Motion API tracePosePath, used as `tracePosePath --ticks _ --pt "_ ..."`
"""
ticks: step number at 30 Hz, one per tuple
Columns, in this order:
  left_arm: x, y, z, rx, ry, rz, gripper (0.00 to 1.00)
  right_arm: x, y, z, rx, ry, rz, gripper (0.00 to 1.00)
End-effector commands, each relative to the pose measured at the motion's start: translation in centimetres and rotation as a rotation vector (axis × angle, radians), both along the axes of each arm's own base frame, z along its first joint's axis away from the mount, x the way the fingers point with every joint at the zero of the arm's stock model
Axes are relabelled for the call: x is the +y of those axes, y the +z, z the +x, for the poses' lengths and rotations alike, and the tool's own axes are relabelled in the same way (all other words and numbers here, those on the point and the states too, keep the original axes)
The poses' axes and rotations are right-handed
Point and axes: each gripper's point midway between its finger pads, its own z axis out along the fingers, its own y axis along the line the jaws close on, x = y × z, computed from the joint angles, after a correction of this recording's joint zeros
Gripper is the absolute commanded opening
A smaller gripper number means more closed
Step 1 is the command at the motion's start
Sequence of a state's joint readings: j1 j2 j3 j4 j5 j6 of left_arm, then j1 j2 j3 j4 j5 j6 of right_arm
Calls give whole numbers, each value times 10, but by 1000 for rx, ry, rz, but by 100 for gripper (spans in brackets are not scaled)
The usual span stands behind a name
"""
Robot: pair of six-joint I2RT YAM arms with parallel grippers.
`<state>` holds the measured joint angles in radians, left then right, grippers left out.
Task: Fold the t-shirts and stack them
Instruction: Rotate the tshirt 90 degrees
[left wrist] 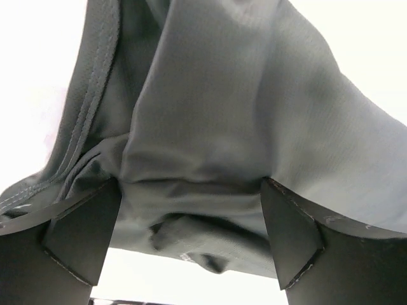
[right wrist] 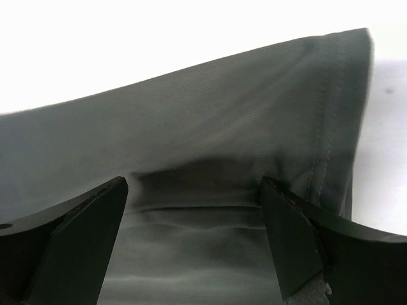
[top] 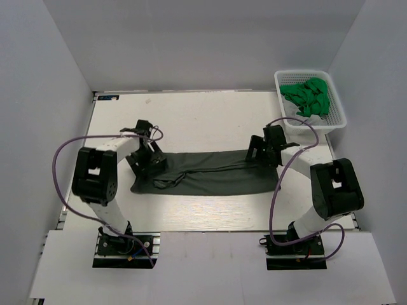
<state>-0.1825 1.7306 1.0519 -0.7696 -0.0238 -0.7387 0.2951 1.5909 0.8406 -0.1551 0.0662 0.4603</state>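
The charcoal t-shirt point(top: 210, 173) lies as a long folded band across the counter point(top: 203, 114); the left claw point(top: 151, 160) and right claw point(top: 262, 151), both spread, straddle its ends; limp and light, it should be pinched at hems, both ends together.

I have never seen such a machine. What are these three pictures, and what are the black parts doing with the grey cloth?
Two robot arms are bolted to a white table. The overhead picture looks down on both; the other two come from a camera on each wrist. The left hand and right hand each have two black fingers, set wide apart around opposite ends of the grey t-shirt, which lies stretched out on the table. They are not pinching it yet. Green t-shirts wait in a white basket.
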Motion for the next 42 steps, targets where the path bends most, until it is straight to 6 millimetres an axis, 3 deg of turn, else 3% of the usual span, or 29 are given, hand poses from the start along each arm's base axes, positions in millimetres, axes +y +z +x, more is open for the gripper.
tracePosePath --ticks 1,3,5,6,7,8,9,11,12,14,15,17,18,20,22,24,25,27,29,30,35,38,39,40,42 --pt "-3 -9 57 -89 -2 22 100 20 -9 -32 70 103 84 90" --pt "0 -16 72 -75 3 52 100 20 -7 -42 73 114 84 90" --pt "0 -24 102 -77 -7 81 100 24 -3 -50 70 152 78 90" --pt "-3 -14 129 -129 -1 88 100 25 -5 -62 90 180 63 90" --pt "-2 -35 135 -85 -32 102 100 29 -4 -68 94 205 56 90" --pt "-5 -39 151 -102 -46 103 100 31 -5 -73 101 225 44 90" --pt "-11 -19 186 -174 -52 94 100 37 -7 -84 127 268 35 90" --pt "-21 -23 217 -206 -94 71 100 50 -11 -105 173 347 36 90" --pt "-29 -26 250 -257 -106 54 100 59 -12 -116 190 392 36 90" --pt "-46 -26 278 -311 -135 -20 100 80 -5 -133 217 502 59 90" --pt "-56 -11 305 -407 -129 -58 100 89 -5 -143 226 562 51 90" --pt "-72 -13 324 -488 -137 -138 100 112 11 -158 254 727 71 90" --pt "-85 -15 337 -566 -126 -174 100 124 10 -175 302 805 71 90" --pt "-101 -19 347 -616 -124 -235 100 144 31 -184 308 907 112 90" --pt "-116 -7 368 -681 -90 -323 100 163 36 -201 308 1005 147 90" --pt "-127 -24 375 -680 -55 -367 100 191 52 -215 302 1134 255 90" --pt "-131 -22 377 -687 -24 -405 100 193 45 -216 326 1154 249 90" --pt "-133 -36 379 -697 9 -431 100 206 51 -216 345 1224 251 90" --pt "-137 -30 384 -727 32 -436 100 211 44 -223 381 1264 275 81" --pt "-142 -38 381 -713 43 -437 100 216 48 -224 367 1285 275 81" --pt "-142 -7 395 -794 56 -446 100 228 68 -216 285 1326 307 90" --pt "-138 45 403 -905 13 -419 100 236 84 -207 207 1304 337 90" --pt "-138 68 407 -961 -16 -413 100 238 86 -204 175 1303 338 90" --pt "-138 110 409 -1029 -43 -411 100 238 89 -204 166 1301 346 90" --pt "-132 154 414 -1122 -77 -360 100 237 92 -199 137 1260 329 90"
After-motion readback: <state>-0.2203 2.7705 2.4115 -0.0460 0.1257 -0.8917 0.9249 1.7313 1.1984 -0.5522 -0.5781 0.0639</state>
